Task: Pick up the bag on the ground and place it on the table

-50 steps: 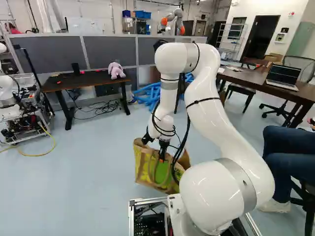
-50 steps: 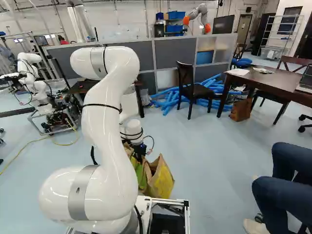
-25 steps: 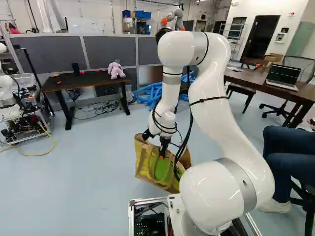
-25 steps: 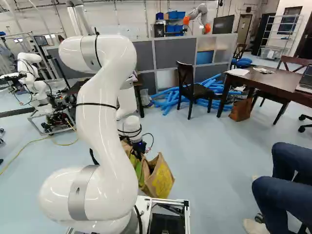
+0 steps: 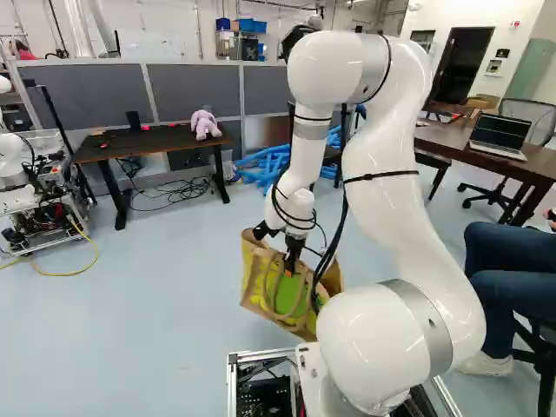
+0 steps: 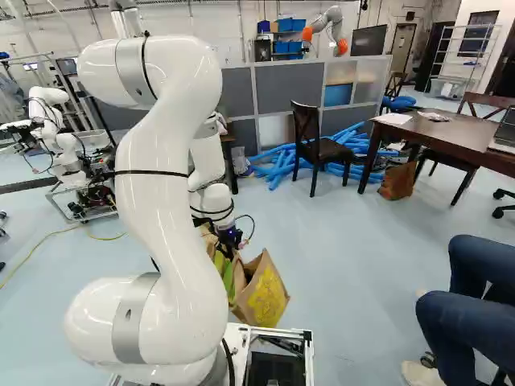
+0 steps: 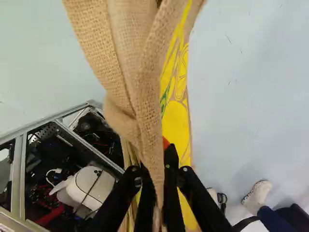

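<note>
My gripper [image 5: 290, 268] is at the upper side of the tan, yellow and green bag [image 5: 257, 282] in the left base view, fingers pointing down. The bag [image 6: 269, 299] leans close ahead of the base; whether its bottom touches the floor I cannot tell. In the wrist view a fold of the tan cloth [image 7: 126, 58] runs between the two fingers of the gripper [image 7: 158, 180], which is shut on it. A dark desk [image 5: 156, 143] with a pink plush toy stands far left; a brown table [image 6: 447, 143] with a laptop is at the right.
A person's legs [image 6: 487, 289] are close at the right. A dark chair [image 6: 318, 145] stands before blue foam tubes [image 6: 278, 161] and grey partitions. Another robot [image 6: 56, 133] is at the left, with a yellow cable [image 5: 74, 271] on the floor.
My arm has shifted within the base views, its elbow rising then spreading outward. The gripper and the bag's top have risen slightly and shifted a little right in the left base view. The base has stayed.
</note>
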You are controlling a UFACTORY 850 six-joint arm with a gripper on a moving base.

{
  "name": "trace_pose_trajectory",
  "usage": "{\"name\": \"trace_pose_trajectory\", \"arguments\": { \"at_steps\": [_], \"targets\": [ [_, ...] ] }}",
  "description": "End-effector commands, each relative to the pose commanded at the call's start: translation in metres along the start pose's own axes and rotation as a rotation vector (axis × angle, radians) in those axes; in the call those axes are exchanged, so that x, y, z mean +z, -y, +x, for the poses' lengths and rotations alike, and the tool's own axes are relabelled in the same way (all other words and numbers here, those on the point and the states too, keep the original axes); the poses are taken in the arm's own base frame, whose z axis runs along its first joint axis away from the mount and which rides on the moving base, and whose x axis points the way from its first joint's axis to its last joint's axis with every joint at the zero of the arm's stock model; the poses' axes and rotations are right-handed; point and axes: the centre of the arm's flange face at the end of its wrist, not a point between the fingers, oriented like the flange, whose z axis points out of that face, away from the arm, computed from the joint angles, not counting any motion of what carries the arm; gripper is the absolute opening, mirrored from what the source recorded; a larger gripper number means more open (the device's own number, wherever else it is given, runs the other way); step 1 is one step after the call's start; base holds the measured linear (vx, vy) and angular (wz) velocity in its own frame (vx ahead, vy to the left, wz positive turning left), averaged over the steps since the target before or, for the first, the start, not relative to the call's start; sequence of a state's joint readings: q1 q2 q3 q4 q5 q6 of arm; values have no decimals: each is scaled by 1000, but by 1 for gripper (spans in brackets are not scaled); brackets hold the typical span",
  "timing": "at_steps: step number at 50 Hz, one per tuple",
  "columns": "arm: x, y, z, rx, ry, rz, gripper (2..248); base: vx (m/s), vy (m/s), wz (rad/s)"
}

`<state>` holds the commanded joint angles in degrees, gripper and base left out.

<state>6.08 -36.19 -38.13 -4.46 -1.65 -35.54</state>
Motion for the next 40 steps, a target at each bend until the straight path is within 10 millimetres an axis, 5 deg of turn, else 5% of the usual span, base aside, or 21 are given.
{"name": "trace_pose_trajectory", "arguments": {
  "at_steps": [40],
  "targets": [
    [-61, -40, -21, 135, -31, -35, 22, 0, 0, 0]
  ]
}}
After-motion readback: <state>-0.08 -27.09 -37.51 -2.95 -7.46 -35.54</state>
